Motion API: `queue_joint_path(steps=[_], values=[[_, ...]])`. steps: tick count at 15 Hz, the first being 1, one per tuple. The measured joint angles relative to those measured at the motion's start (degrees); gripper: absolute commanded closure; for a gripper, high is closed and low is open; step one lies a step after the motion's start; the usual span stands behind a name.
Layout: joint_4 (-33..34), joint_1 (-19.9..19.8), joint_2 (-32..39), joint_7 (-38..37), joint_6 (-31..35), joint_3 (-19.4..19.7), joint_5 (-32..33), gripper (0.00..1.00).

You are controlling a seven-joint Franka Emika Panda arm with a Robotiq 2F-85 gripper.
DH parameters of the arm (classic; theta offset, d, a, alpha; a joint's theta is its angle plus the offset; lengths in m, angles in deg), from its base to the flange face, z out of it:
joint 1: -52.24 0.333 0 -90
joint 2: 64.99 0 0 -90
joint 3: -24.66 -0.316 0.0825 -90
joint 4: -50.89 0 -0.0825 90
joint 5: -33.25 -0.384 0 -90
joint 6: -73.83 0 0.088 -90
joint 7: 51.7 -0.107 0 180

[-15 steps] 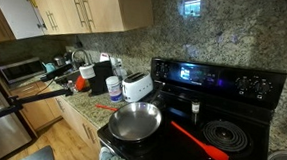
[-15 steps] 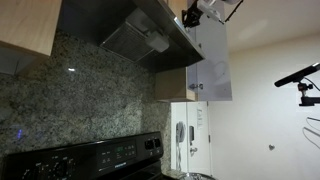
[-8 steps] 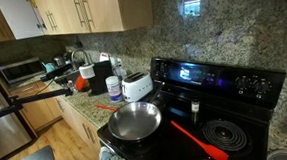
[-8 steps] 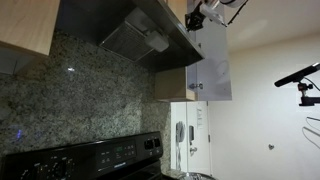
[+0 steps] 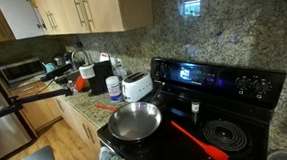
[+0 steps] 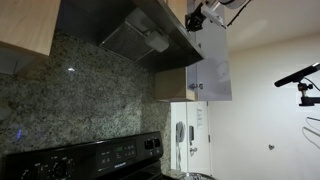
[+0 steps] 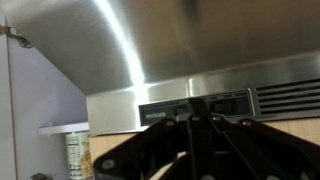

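My gripper (image 6: 204,13) hangs high up, next to the top front of the stainless range hood (image 6: 150,35). In the wrist view the dark fingers (image 7: 197,122) meet at their tips with nothing between them, and point at the hood's front panel (image 7: 195,105) with its control strip. The arm does not show in the exterior view that looks at the counter. A steel frying pan (image 5: 134,120) and a red spatula (image 5: 200,142) lie on the black stove (image 5: 219,80) far below.
A white toaster (image 5: 136,86), jars and a microwave (image 5: 22,71) stand on the counter. Wooden cabinets (image 5: 78,8) hang above it. A white cabinet (image 6: 208,65) adjoins the hood. A camera on a mounting arm (image 6: 298,75) reaches in from the edge.
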Motion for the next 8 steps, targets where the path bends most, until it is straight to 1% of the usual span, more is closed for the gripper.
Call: queue_joint_path(steps=[3, 8], values=[[0.0, 0.0, 0.1, 0.9, 0.6, 0.0, -0.3, 1.0], [0.0, -0.2, 0.2, 4.3, 1.8, 0.0, -0.3, 1.0]])
